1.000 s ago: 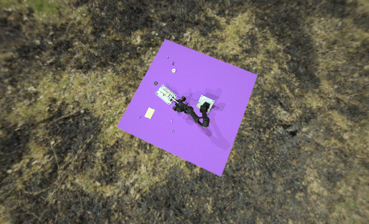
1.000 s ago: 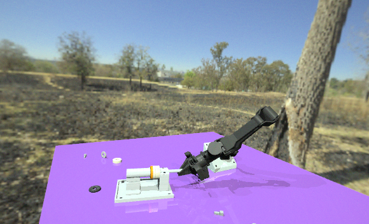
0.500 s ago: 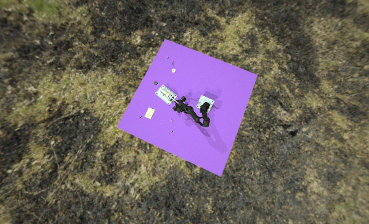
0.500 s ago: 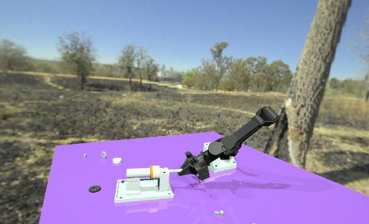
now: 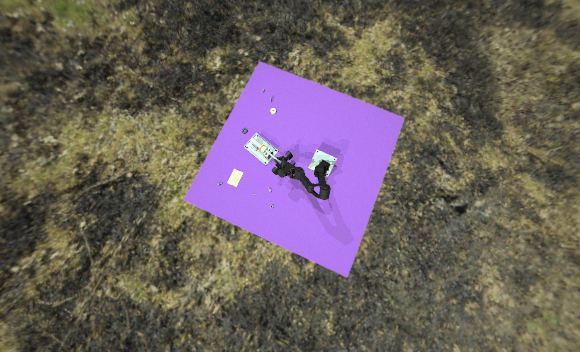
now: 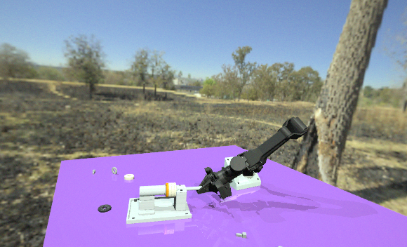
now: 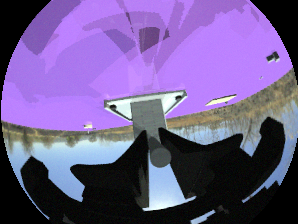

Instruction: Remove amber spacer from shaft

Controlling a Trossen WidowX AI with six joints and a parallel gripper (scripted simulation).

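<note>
A white fixture stands on the purple table. It carries a thin white shaft that runs level through its upright blocks. On the shaft sits an amber spacer, with a cream spacer on one side of it and a white cylinder on the other. My gripper is shut on the shaft's free end, just clear of the fixture. In the wrist view the shaft shows end on between the dark fingers.
A black ring, a white ring, a grey washer and small grey bits lie loose on the table. A pale yellow card lies near the left edge. The arm's white base stands behind the gripper.
</note>
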